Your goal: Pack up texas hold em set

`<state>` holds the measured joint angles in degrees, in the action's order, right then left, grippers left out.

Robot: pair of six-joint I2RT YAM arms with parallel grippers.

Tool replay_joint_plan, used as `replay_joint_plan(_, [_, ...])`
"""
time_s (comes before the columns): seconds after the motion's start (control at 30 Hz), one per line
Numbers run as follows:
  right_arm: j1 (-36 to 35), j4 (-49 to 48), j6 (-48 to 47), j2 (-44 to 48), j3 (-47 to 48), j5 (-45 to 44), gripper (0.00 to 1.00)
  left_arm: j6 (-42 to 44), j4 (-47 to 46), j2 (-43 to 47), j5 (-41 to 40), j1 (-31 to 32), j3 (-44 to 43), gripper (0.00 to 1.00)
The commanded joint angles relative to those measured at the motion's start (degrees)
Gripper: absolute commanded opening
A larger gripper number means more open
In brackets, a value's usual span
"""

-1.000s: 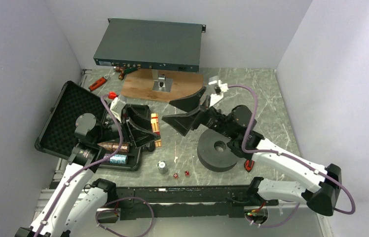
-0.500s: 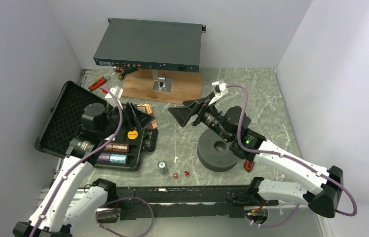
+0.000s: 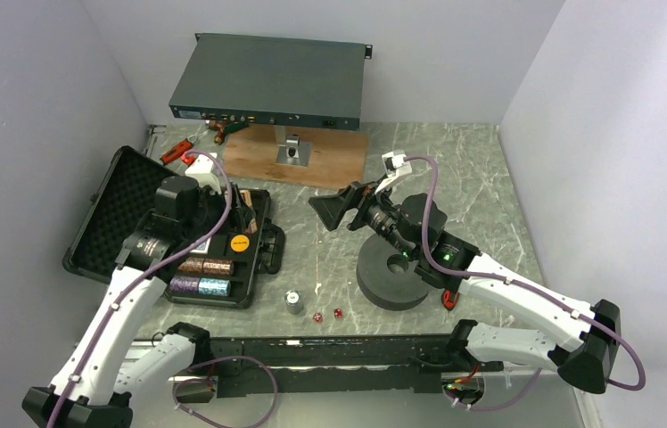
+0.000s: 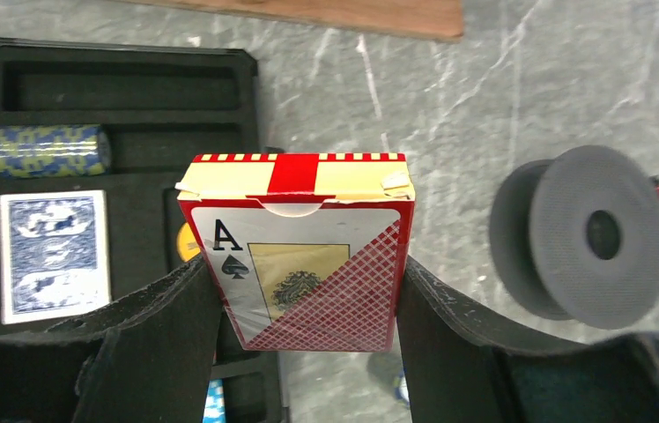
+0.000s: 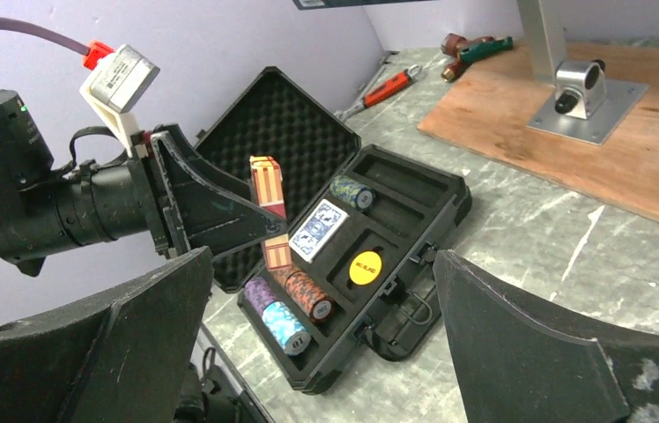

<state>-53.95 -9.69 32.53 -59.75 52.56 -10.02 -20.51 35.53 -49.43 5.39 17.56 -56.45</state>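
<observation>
Top view: the left pincer (image 3: pixel 242 215) hangs over the tray of the open black briefcase (image 3: pixel 111 223). The right pincer (image 3: pixel 341 207) is right of the briefcase, above the desk (image 3: pixel 490 178). A loose chip stack (image 3: pixel 293 301) and red dice (image 3: pixel 317 316) lie off the briefcase's near right corner.

Left wrist: half-spread jaws clamp the red card deck box (image 4: pixel 299 256) by its sides, over the briefcase's right edge. A yellow disc (image 4: pixel 185 242) sits in the tray.

Right wrist: its fingers (image 5: pixel 114 344) gape fully and touch nothing.
</observation>
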Motion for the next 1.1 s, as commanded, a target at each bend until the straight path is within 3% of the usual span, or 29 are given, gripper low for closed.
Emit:
replay_joint_plan(0.0, [0.0, 2.6, -0.8, 2.4, -0.8, -3.0, 1.00, 8.0, 0.9, -1.9, -5.3, 0.0, -3.1, 0.00])
replay_joint_plan(0.2, [0.0, 10.2, -1.8, 6.1, -2.0, -7.2, 1.00, 13.5, 0.5, -6.3, -9.9, 0.0, -3.2, 0.00])
replay_joint_plan(0.43, [0.1, 16.1, -2.2, 9.0, -4.2, -10.7, 1.00, 17.5, -1.3, -11.2, -5.5, 0.0, -3.0, 0.00])
replay_joint_plan(0.63, [0.1, 17.3, -2.6, 7.5, -4.0, -10.6, 1.00, 22.0, 3.6, -18.2, -4.0, 0.0, -8.4, 0.00])
replay_joint_plan(1.07, [0.1, 15.7, -4.3, 3.3, -4.2, -10.5, 1.00, 22.6, 1.9, -25.5, -8.4, -0.1, -5.4, 0.00])
